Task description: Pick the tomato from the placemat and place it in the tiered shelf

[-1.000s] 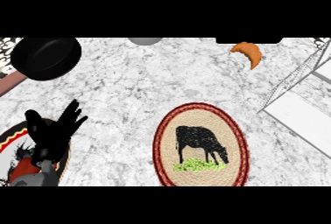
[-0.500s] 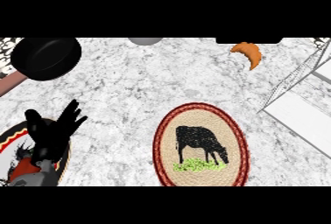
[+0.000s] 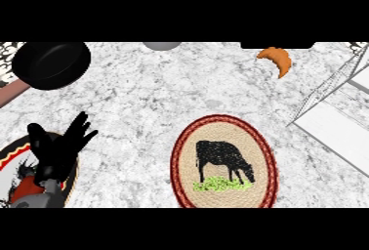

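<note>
An oval woven placemat (image 3: 223,163) with a red rim and a black cow picture lies at the lower middle of the counter. No tomato shows on it or anywhere in view. The white tiered shelf (image 3: 333,114) enters from the right edge, its wire frame slanting up toward the top right corner. My left hand (image 3: 59,149) rests open at the lower left, fingers pointing up, well left of the placemat. My right hand does not show.
A black pan (image 3: 52,65) with a brownish handle sits at the top left. An orange croissant (image 3: 277,59) lies at the top right near the shelf. Under my left hand lies a second, black-rimmed mat (image 3: 18,156). A grey round object (image 3: 161,45) pokes in at the top edge.
</note>
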Robot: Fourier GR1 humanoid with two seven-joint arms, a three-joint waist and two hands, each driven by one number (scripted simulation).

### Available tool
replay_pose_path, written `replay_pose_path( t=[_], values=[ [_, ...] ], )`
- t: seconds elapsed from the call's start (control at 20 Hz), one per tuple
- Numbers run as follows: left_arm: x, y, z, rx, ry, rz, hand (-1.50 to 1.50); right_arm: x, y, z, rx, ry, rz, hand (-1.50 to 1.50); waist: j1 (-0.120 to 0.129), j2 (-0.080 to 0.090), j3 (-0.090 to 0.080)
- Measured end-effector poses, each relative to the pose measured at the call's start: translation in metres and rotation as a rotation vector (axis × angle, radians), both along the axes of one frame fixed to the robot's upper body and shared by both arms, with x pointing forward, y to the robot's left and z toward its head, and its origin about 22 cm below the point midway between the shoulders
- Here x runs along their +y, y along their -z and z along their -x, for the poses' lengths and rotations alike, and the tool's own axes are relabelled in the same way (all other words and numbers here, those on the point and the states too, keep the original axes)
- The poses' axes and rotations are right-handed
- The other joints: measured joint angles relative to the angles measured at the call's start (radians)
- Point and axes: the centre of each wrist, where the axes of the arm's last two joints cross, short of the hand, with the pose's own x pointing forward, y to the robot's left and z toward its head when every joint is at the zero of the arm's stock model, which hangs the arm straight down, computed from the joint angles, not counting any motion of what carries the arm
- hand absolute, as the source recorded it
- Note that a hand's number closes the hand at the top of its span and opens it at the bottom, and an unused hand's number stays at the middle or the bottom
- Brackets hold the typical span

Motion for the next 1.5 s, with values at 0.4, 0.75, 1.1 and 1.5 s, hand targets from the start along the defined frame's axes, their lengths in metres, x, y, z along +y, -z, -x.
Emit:
replay_pose_path(
  t=[0.4,0.75,1.1,1.5],
  values=[
    [0.003,0.002,-0.002,-0.001,-0.006,-0.007,0.00,-0.007,-0.010,0.008,-0.246,0.050,-0.177,-1.50,0.001,-0.001,0.001],
    [0.000,0.004,-0.001,-0.007,-0.009,-0.009,0.00,-0.021,-0.026,0.022,-0.460,0.040,-0.343,-1.50,0.000,-0.002,0.002],
    [-0.003,0.002,-0.001,0.006,-0.021,-0.012,0.00,-0.038,-0.044,0.056,-0.634,0.184,-0.327,-1.50,-0.005,-0.003,0.002],
    [0.004,0.001,0.003,0.002,-0.025,-0.010,0.00,-0.080,-0.055,0.127,-0.778,0.374,-0.342,-1.50,-0.018,-0.005,0.000]
  ],
)
